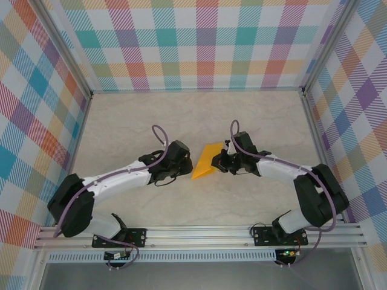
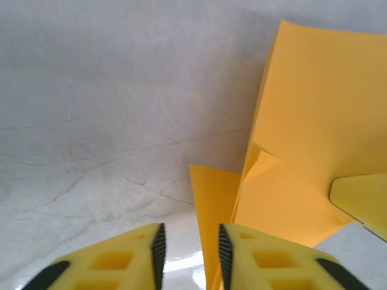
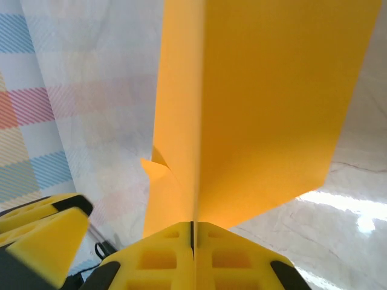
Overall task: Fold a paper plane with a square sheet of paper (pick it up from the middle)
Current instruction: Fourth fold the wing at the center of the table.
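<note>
Where we are: mid-table (image 1: pixel 151 115), both arms reach in and meet nose to nose, with the sheet of paper (image 1: pixel 207 162) between them.

Right gripper: the right gripper (image 3: pixel 193 226) is clamped tight, no gap at all between its fingers, and the orange-yellow paper (image 3: pixel 266 90) rises straight out of the seam. From above, that gripper (image 1: pixel 221 161) sits on the paper's right edge.

Left gripper: the left gripper (image 2: pixel 190 232) has its fingers apart with a clear slot between the pads. A paper edge runs down just beside its right-hand finger (image 2: pixel 225 248); I can't tell whether it touches. It isn't pinching anything. From above it (image 1: pixel 186 162) sits just off the sheet's left side.

Paper: it is held up on a tilt in the right gripper's pinch, not lying flat. Whether its low corner rests on the table, I can't say.

Folds so far: it's no flat square now. The right wrist camera shows two panels meeting along one long crease, and the left wrist camera shows the paper (image 2: pixel 314 121) in overlapping layers with a small turned corner near the middle.

Done, I'd judge: pickup and a centre crease, perhaps a first flap.

Left to do, I'd judge: most of the shaping. There's no sharp nose and no narrow dart outline yet, so the corner folds and wing folds look unfinished.

Watch for: one pinch carries the whole sheet, so the left side needs a clean grip before anything lets go.
</note>
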Controlling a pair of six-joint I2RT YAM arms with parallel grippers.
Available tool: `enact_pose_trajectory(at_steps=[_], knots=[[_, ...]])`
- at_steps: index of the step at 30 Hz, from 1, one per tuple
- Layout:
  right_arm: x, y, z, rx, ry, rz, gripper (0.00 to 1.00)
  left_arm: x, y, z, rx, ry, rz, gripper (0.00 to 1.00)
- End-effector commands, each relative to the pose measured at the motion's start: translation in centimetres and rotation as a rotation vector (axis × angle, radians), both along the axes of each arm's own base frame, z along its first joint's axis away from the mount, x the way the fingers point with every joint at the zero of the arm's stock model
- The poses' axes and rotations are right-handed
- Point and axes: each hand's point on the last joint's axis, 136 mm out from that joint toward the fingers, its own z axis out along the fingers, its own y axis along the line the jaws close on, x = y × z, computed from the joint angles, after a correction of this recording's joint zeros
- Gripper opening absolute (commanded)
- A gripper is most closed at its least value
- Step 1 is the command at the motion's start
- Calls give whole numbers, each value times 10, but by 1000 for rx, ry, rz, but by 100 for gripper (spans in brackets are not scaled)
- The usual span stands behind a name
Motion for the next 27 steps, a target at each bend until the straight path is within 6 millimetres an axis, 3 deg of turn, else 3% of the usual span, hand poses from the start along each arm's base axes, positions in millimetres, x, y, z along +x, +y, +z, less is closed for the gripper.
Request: enact_pose_trajectory(at_steps=[1, 5, 10, 14, 19, 27], knots=[[-4, -12, 8, -90, 14, -65, 1, -1, 22, 11, 49, -48, 25, 42], [-4, -9, 24, -124, -14, -107, 1, -1, 29, 25, 35, -106, 25, 54], [2, -5, 29, -198, -27, -189, 1, -2, 31, 31, 15, -156, 2, 61], [4, 3, 17, -231, 24, -226, 1, -2, 23, 31, -14, -207, -64, 64], [4, 15, -5, -214, 101, -257, 1, -6, 8, 15, -53, -299, -204, 63], [-1, 14, -23, -205, 209, -332, 0, -13, -14, 1, 22, -444, -442, 63]])
